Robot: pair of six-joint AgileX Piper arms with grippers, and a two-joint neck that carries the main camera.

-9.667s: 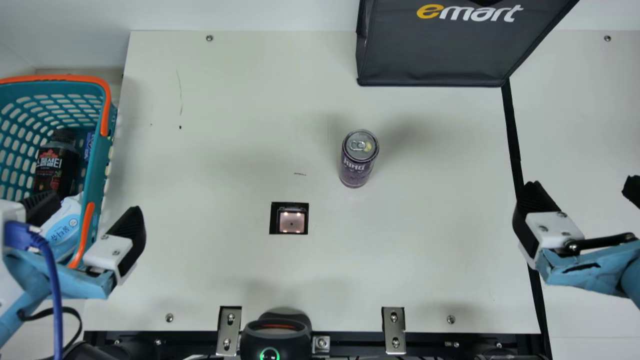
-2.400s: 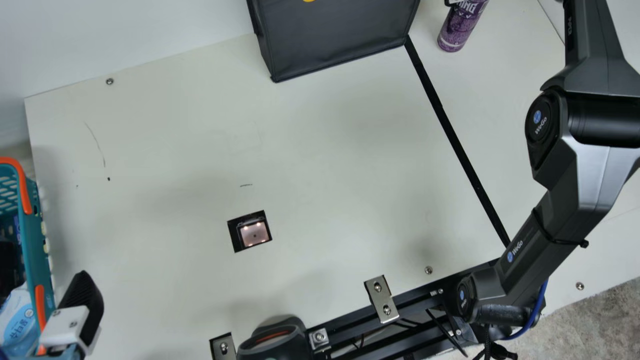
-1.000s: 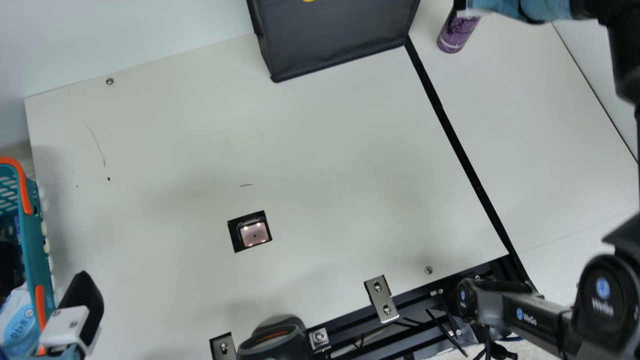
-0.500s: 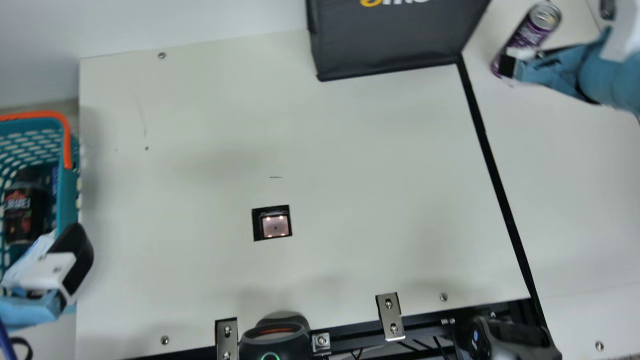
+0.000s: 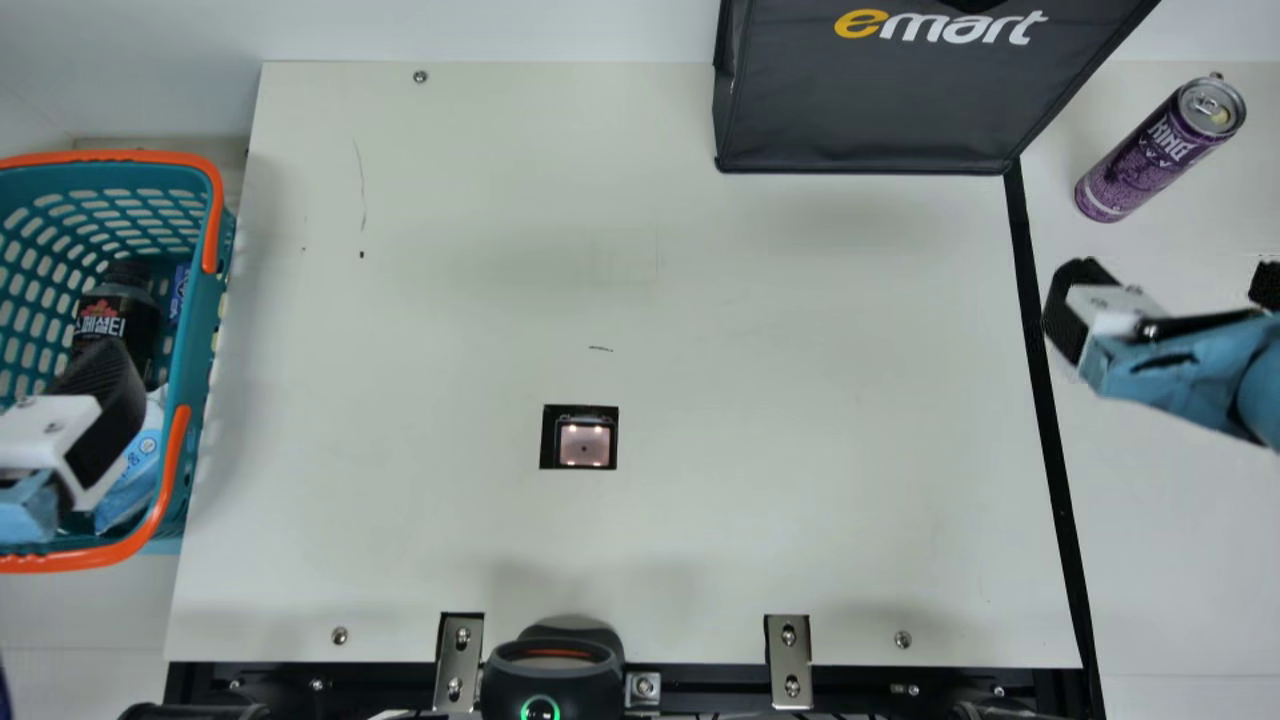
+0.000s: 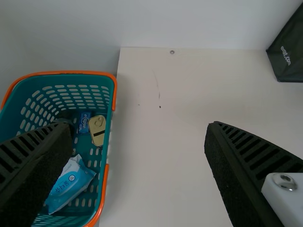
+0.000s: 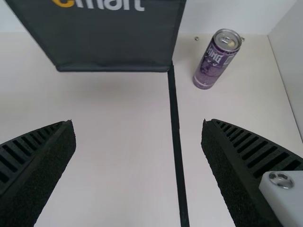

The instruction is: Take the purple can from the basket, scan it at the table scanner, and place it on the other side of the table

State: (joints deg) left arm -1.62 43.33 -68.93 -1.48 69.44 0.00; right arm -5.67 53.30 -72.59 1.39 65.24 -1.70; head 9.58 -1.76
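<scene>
Gaping wide, the right gripper [image 5: 1170,290] hangs near the purple can [image 5: 1160,150] — its two black ribbed fingers are far apart and have only air between them. The left gripper [image 5: 100,420] is over by the basket [image 5: 205,300], and its two fingers are spread wide too, with nothing in their hold. The can is smooth, shiny and round, with a silver top and a pull ring. It stands up on the far side of the black strip [image 5: 1044,400], well apart from the table scanner [image 5: 583,443], a little square window with four bright lights.

The basket is blue-green, full of rows of holes, and has two orange handles. I count four things in it: one dark bottle [image 5: 125,305], one soft, crinkly packet [image 6: 71,187], one small blue pack [image 6: 84,122] and one gold tin [image 6: 97,130]. One big black bag [image 5: 870,110] sits at the back — flat in front, with stitched edges. Two shiny metal plates [image 5: 459,665] are fixed along the front edge.
</scene>
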